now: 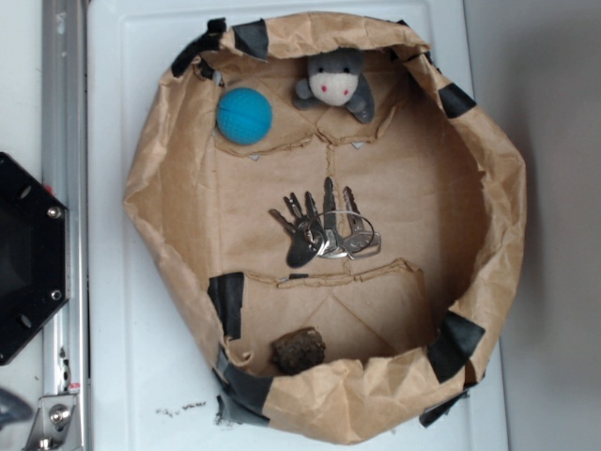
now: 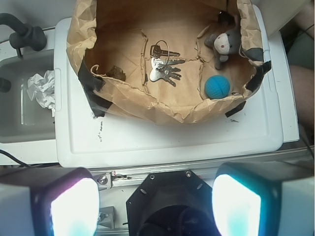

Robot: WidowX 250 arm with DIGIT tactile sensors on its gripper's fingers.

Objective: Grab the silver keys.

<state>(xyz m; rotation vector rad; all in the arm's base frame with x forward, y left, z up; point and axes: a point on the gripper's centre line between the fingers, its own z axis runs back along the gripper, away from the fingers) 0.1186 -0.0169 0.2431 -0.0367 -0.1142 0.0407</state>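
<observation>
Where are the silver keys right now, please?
In the exterior view, the silver keys lie mid-floor of the paper bin, below the blue ball and plush toy.

One bunch of silver keys [image 1: 324, 230], one blue ball [image 1: 244, 116], one plush toy [image 1: 335, 85], one brown lump [image 1: 299, 349].

The gripper [image 2: 155, 206] is seen only in the wrist view, where its two fingers [image 2: 74, 206] are spread wide apart with nothing held between them. It is held well back from the paper bin [image 2: 162, 110], above the black base mount [image 2: 167, 201].
</observation>
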